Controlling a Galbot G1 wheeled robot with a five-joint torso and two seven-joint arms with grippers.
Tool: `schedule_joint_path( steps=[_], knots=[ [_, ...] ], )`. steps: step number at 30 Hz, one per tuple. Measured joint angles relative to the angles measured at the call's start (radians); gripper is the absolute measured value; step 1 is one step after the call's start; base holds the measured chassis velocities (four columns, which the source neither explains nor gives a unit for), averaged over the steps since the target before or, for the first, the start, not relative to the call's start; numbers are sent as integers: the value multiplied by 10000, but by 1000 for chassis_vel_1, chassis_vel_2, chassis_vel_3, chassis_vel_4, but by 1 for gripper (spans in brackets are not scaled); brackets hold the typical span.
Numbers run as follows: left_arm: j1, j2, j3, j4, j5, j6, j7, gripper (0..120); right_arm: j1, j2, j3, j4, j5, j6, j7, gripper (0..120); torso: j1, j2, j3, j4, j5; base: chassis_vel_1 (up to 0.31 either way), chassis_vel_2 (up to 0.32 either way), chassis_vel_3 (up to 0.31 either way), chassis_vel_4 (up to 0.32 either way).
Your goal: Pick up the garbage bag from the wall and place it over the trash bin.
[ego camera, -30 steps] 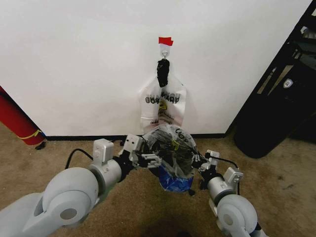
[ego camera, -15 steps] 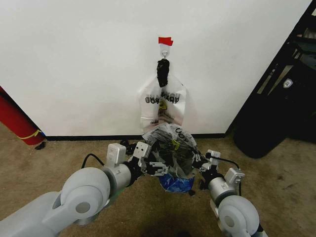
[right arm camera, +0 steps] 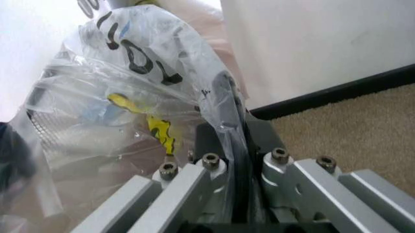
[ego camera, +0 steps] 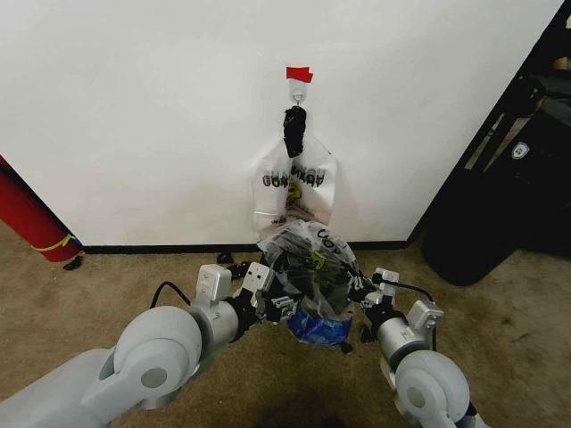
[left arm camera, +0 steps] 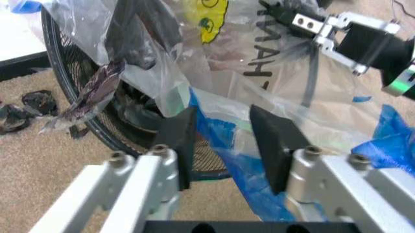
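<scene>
The see-through garbage bag [ego camera: 312, 259] with black lettering, a yellow smiley and blue patches lies draped over the black mesh trash bin [left arm camera: 84, 97], which stands on the carpet at the foot of the wall [ego camera: 161, 116]. My left gripper [ego camera: 277, 303] is low at the bin's left side. In the left wrist view it [left arm camera: 224, 141] stands open, the bag's blue patch just beyond its pads. My right gripper [ego camera: 361, 290] is at the bin's right side. In the right wrist view it [right arm camera: 236, 160] is shut on the bag's [right arm camera: 129, 97] plastic at the rim.
A whitish printed bag [ego camera: 294, 187] tied with black hangs from a hook under red tape [ego camera: 299, 74]. A tall black bag-like object [ego camera: 500, 205] stands at the right and a red cylinder [ego camera: 27, 218] at the left. Dark scraps [left arm camera: 26, 104] lie on the carpet.
My left arm has swung in to the right and lower along the bin's left side. The right gripper and the bag have hardly moved.
</scene>
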Motion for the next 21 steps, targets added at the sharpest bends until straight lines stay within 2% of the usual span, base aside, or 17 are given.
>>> schedule_joint_path(
  steps=[4,5,8,19,21],
  knots=[
    [67,42,7,27,28,75,-15,12,29,-12,10,27,71,5,0,1,0,0,0,0,-1,0,0,0,0],
    [67,42,7,27,28,75,-15,12,29,-12,10,27,71,5,0,1,0,0,0,0,-1,0,0,0,0],
    [114,50,5,29,46,80,-35,0,29,4,15,68,99,9,-1,1,0,0,0,0,-1,0,0,0,0],
    [527,127,-479,-158,124,54,-22,0,-6,88,142,76,412,34,70,1,0,0,0,-1,-1,0,0,0,0],
    [993,139,-927,-321,139,44,14,0,17,119,245,76,732,54,177,1,0,0,0,-1,0,0,0,0,0]
  ],
)
